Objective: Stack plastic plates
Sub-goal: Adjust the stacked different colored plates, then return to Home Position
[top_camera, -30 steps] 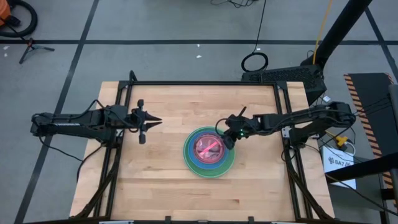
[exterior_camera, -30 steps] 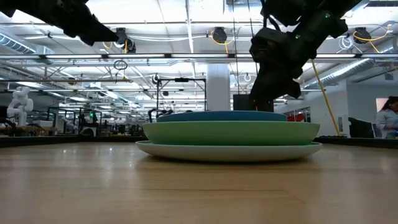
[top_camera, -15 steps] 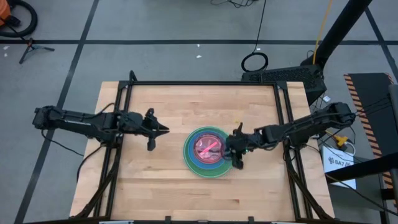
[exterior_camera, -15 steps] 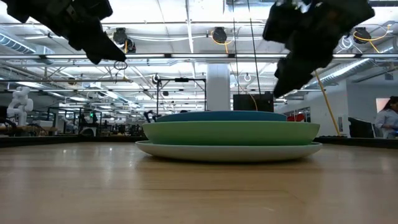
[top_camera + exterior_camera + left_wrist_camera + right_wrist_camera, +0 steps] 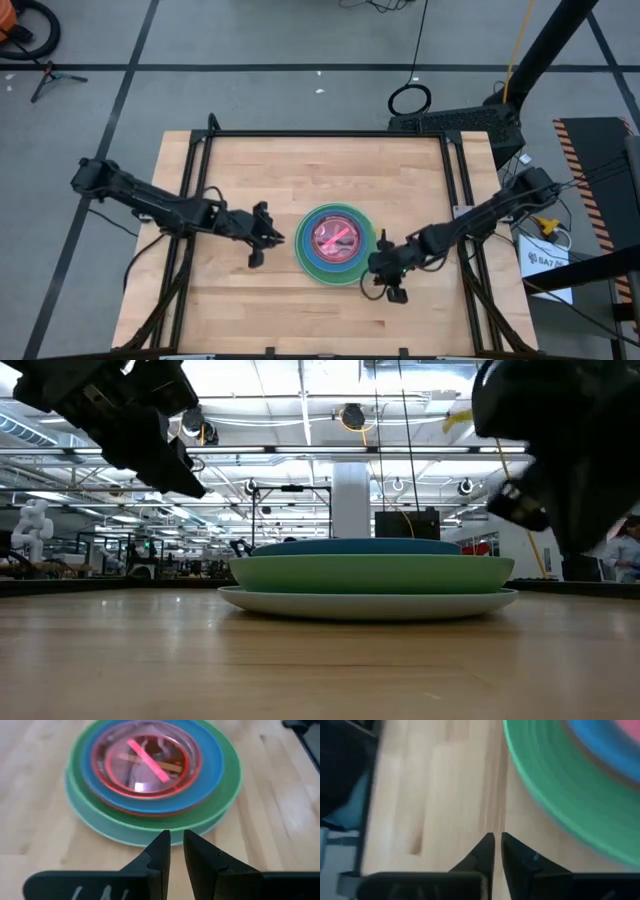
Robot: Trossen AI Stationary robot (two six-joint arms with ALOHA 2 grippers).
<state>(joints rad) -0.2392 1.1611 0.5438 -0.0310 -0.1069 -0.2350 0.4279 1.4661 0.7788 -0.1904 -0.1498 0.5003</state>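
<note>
Green-rimmed stack of plastic plates (image 5: 336,244) sits mid-table (image 5: 250,310), pink plate (image 5: 145,759) uppermost. Left gripper (image 5: 268,236) and right gripper (image 5: 381,270) flank the stack, both nearly closed, empty.

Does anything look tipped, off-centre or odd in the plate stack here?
Nothing stands out. The plate stack sits level and roughly concentric, pink plate on top. The left gripper and right gripper flank it, touching nothing.
</note>
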